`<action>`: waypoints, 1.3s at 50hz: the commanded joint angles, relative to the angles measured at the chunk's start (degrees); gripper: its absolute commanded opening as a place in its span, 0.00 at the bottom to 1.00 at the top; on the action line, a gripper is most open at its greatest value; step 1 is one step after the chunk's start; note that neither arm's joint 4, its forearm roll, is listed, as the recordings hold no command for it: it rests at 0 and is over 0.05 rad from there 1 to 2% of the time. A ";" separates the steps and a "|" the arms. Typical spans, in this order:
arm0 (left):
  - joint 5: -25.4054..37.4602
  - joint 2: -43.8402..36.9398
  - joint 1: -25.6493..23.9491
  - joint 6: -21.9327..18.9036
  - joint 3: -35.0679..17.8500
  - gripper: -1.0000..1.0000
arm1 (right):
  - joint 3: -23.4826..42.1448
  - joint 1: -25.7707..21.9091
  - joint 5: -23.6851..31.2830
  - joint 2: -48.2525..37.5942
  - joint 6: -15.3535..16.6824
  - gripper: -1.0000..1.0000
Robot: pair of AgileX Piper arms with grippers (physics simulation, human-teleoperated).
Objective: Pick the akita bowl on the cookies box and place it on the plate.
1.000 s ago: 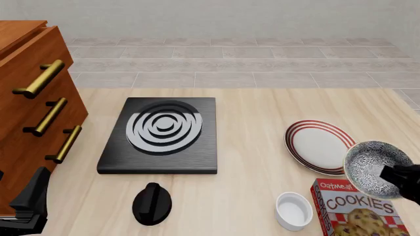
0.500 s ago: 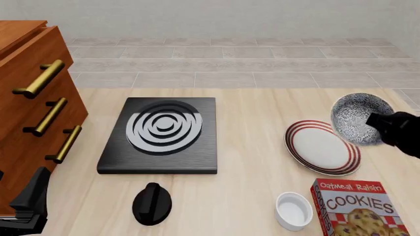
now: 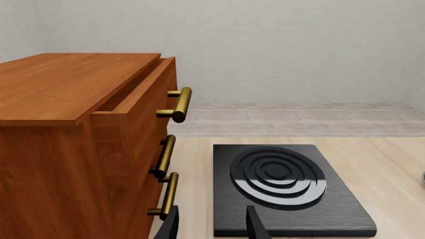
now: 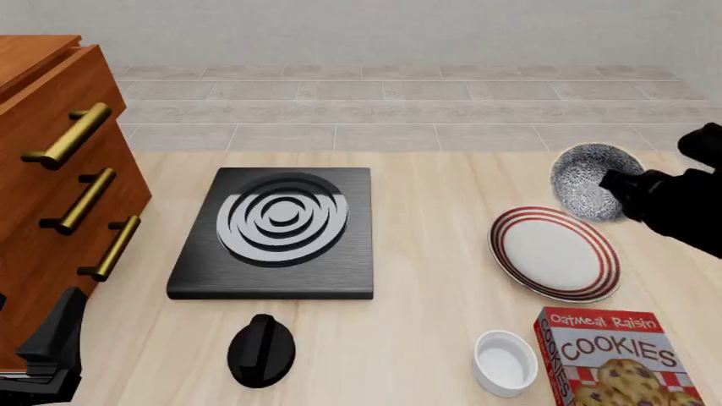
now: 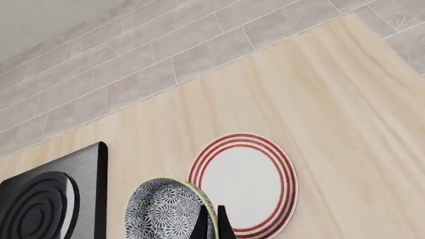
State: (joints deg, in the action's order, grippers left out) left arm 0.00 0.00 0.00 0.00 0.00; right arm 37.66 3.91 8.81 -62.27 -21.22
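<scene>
Fingers: the right fingers [image 5: 214, 223] pinch the akita bowl [image 4: 594, 181] by its rim; the left fingers [image 3: 211, 226] are apart, holding nothing.
Bowl: upper right of the front view, tipped, past the plate [image 4: 555, 252].
Risk: it could slip, or miss the plate.

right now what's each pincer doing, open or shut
Left pincer: open, holding nothing.
Right pincer: shut on the akita bowl, held in the air beyond the plate.
</scene>
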 commanded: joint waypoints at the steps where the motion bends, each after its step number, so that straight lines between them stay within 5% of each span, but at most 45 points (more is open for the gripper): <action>1: 0.00 0.00 0.00 0.00 0.00 1.00 | 1.17 0.76 -4.46 -5.99 -0.85 0.00; 65: 0.00 0.00 0.00 0.00 0.00 1.00 | 3.89 6.01 -16.85 -28.15 0.03 0.00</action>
State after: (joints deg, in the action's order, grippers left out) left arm 0.00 0.00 0.00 0.00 0.00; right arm 40.53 9.55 -6.55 -87.38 -21.17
